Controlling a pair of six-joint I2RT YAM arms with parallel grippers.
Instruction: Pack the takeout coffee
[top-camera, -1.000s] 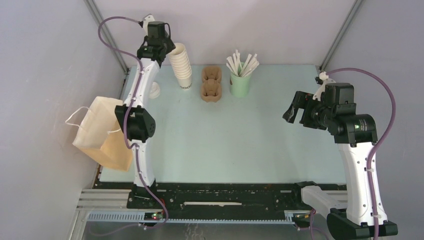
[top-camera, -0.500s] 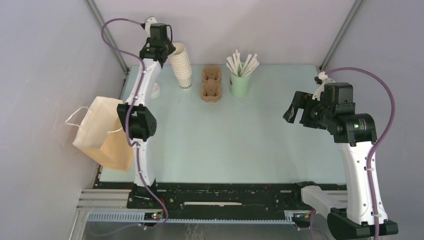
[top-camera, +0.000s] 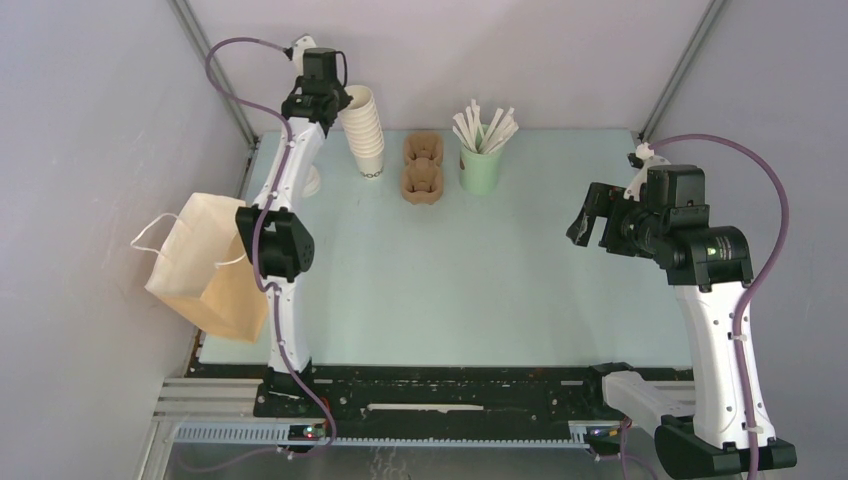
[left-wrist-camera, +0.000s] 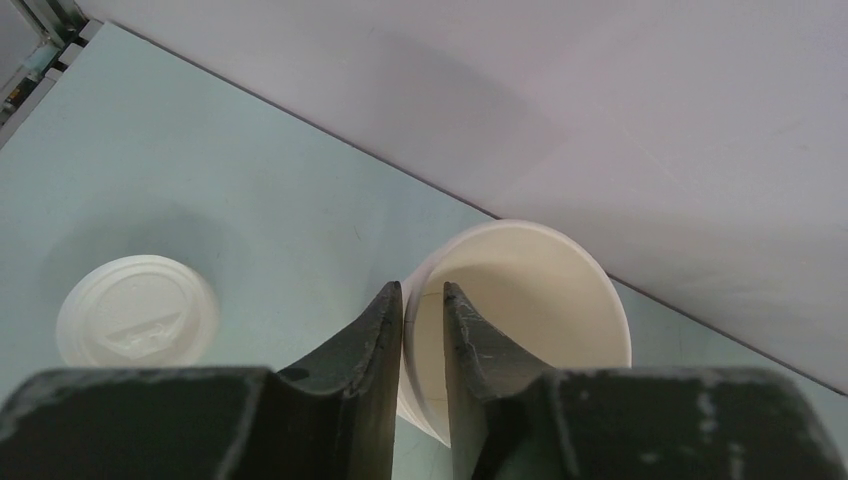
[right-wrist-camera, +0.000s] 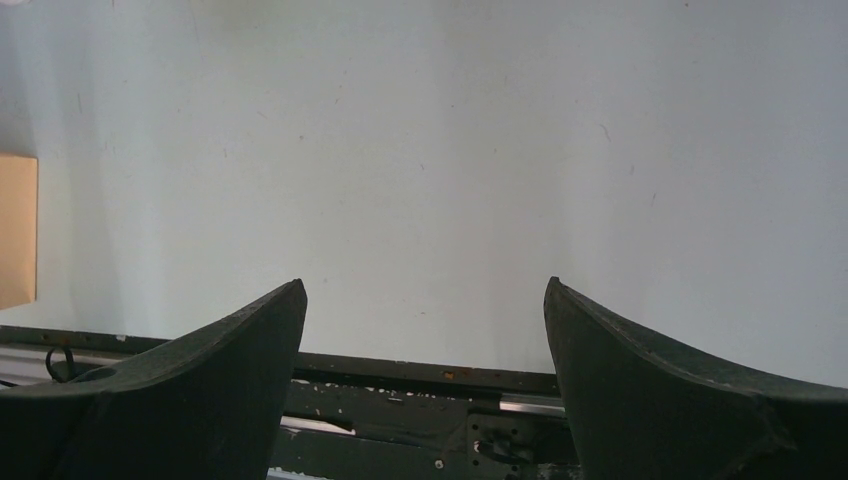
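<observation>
Left gripper (left-wrist-camera: 420, 293) is closing on rim of cream-white paper cup (left-wrist-camera: 530, 290) | right gripper (right-wrist-camera: 424, 300) is hanging spread | advisable: lifting straight, squeezing lightly, sparing thin paper

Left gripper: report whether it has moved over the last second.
Yes. In the top view the left gripper has shifted slightly right, toward the cup stack, which stayed put.
</observation>
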